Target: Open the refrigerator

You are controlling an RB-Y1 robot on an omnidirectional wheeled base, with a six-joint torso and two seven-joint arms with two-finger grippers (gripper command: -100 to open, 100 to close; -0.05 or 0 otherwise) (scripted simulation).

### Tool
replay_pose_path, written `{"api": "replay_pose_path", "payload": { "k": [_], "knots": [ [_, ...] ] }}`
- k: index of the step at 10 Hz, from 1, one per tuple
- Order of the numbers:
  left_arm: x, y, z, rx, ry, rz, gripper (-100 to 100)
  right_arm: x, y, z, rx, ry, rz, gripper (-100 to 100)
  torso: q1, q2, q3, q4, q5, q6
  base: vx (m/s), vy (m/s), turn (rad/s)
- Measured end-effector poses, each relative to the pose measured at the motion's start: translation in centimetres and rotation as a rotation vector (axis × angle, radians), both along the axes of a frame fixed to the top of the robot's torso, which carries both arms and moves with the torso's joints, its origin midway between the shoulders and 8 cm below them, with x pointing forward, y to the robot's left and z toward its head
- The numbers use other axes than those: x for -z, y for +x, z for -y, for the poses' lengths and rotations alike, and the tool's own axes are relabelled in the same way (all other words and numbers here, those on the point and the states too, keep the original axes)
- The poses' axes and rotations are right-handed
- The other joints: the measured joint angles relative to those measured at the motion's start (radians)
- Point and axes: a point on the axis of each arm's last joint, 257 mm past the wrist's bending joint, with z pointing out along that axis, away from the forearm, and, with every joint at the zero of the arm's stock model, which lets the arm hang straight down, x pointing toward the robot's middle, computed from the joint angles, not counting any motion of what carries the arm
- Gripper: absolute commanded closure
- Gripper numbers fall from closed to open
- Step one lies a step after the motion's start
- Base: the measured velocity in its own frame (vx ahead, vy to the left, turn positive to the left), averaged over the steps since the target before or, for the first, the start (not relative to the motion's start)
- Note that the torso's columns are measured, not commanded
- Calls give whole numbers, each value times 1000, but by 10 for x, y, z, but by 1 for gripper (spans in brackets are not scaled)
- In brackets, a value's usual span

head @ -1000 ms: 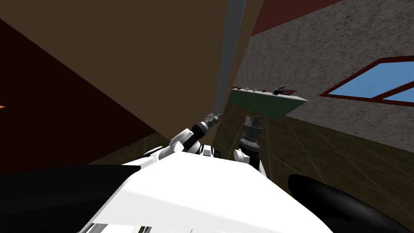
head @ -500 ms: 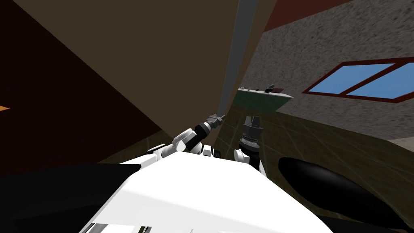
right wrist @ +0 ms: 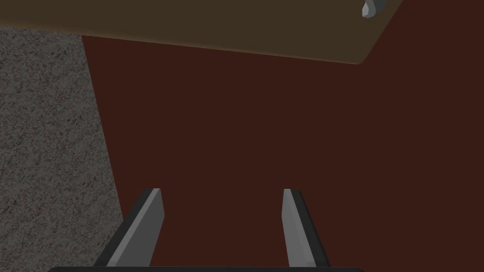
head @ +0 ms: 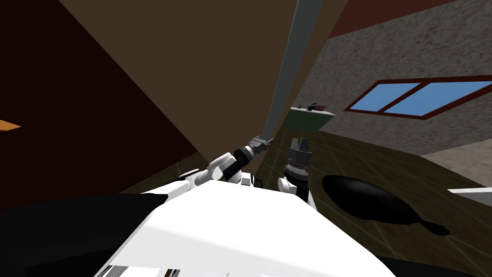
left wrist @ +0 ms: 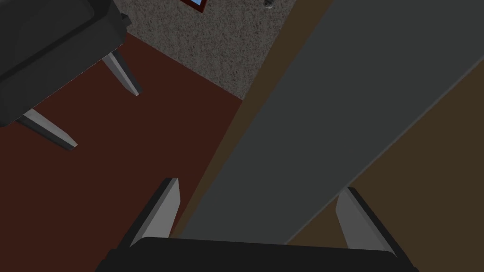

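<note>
The refrigerator door [head: 202, 62] is a broad brown panel in front of me, with a long grey handle [head: 288, 72] along its right edge. In the head view my left gripper [head: 263, 142] is at the handle's lower end. In the left wrist view the grey handle [left wrist: 331, 118] runs between that gripper's [left wrist: 260, 185] fingers, which are open around it. My right gripper [head: 299, 140] hangs just to the right of it, open and holding nothing, and faces a dark red surface [right wrist: 236, 132] in its own view [right wrist: 222, 191]. Its fingers [left wrist: 125, 78] also show in the left wrist view.
A dark red wall [head: 72, 120] lies left of the door. To the right are a speckled grey wall with a red-framed window [head: 413, 96] and a green counter [head: 307, 120] carrying small items. A black shape [head: 375, 202] lies on the tiled floor at right.
My whole head view has swung: the window and the counter slid left and the counter looks smaller. The left gripper has stayed on the handle's lower end. The right arm kept its pose.
</note>
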Motion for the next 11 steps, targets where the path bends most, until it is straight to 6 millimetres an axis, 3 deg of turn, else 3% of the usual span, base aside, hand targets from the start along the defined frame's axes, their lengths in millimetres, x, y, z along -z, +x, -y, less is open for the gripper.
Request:
{"api": "replay_pose_path", "payload": {
  "k": [10, 11],
  "knots": [
    [-50, 9, 16, -55, 4, 3, -100, 0, 0, 0, 0, 0, 0, 0, 0, 8, 6, 2, -1, 2, 7, 30, -52],
    [-50, 9, 16, -58, 5, 0, 0, 0, 0, 0, 0, 0, 0, 0, -1, 7, 5, 1, -1, 1, 0, 0, 0]
  ]
}}
